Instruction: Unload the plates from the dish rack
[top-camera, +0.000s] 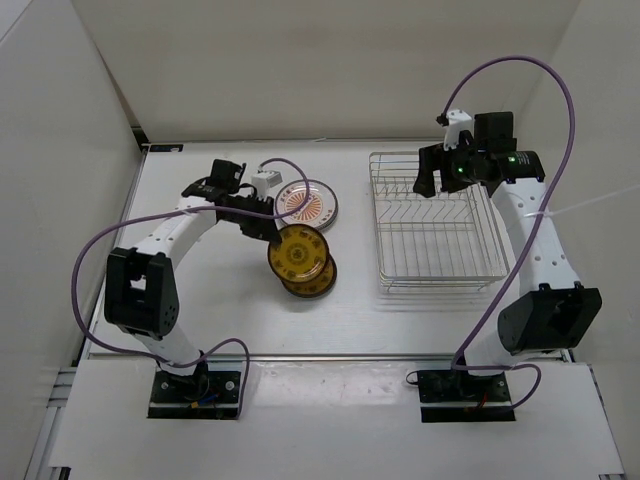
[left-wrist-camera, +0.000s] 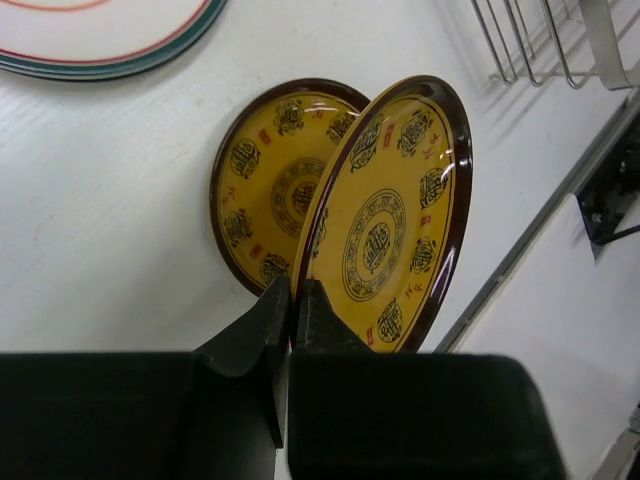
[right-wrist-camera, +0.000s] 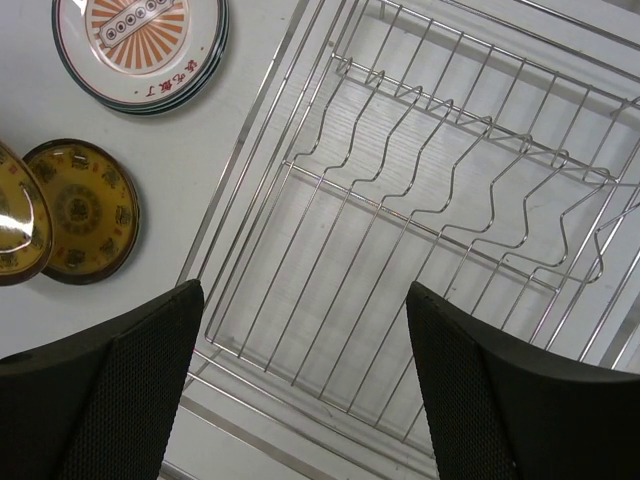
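My left end effector (left-wrist-camera: 290, 300) is pinching the rim of a golden-yellow plate (left-wrist-camera: 385, 225). The plate is tilted steeply and overlaps a twin plate (left-wrist-camera: 262, 180) lying flat on the desk (left-wrist-camera: 100, 220), near the orange-centred stack (top-camera: 305, 203). My right end effector (right-wrist-camera: 303, 330) hangs with its fingers spread above the dish rack (top-camera: 440, 230).

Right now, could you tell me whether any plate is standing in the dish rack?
No, the dish rack holds only bare wire bars in the right wrist view.
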